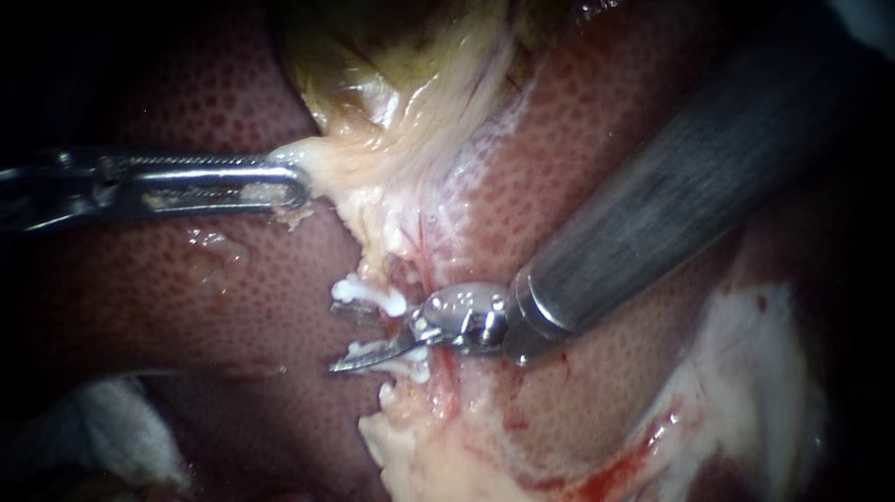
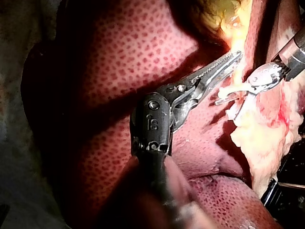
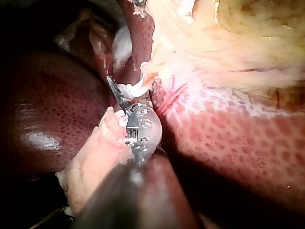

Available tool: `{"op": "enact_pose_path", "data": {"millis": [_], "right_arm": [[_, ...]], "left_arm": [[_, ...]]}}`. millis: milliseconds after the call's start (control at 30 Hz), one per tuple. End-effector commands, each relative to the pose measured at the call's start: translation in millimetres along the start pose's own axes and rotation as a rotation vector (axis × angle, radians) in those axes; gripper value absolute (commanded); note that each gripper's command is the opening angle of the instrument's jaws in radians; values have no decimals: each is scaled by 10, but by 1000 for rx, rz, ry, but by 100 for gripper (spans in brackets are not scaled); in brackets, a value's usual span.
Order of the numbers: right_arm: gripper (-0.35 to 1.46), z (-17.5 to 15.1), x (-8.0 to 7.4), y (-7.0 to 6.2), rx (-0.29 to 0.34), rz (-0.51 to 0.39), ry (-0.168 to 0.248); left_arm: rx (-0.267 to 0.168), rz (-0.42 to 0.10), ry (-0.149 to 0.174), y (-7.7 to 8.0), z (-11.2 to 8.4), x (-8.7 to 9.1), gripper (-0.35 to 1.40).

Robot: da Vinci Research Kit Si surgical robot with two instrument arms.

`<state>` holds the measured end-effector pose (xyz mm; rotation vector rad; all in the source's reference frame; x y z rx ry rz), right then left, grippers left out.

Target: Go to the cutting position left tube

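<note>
Tissue at far left: liver, dark red, glossy, finely dotted. Whitish cloth-like patch low in that corner, too dim to name.

Left instrument in from the left edge: slim bright steel, long narrow slotted jaws, toothed inner faces plain in the left wrist view. Jaws clamped together on the pale yellow fatty edge of the gallbladder, tissue drawn to a point at the jaw tip. Gallbladder itself yellow-green, soft, stringy at the lower rim.

Below it, a ragged cream band of fat running down the middle. On that band's left side, the left tube, pale and thin, carrying two white clips: upper clip, lower clip, both knobbly and plastic-looking.

Right instrument in from the upper right: thick dull-grey shaft, shiny jointed wrist, two short curved blades pointing left. Blades parted, one just under the upper clip, the other against the lower clip, the stretch of tube between the clips lying in the gap. Contact from both blades not clear, nothing gripped.

Further right, more dotted liver, then a smooth white patch with a red smear of blood at its lower edge.
</note>
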<state>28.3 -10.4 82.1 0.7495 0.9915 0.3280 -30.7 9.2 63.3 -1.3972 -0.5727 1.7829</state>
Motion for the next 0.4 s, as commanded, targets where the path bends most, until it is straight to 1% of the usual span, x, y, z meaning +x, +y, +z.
{"op": "enact_pose_path", "data": {"millis": [33, 67, 100, 400], "right_arm": [[118, 0, 0, 0, 0, 0, 1], [118, 0, 0, 0, 0, -1, 4], [108, 0, 0, 0, 1, -1, 4], [108, 0, 0, -1, 4, 3, 9]], "left_arm": [[1, 0, 0, 0, 0, 0, -35], [1, 0, 0, 1, 0, 0, -35], [1, 0, 0, 1, 0, 0, -35], [-2, 1, -1, 2, -1, 0, -35]]}}
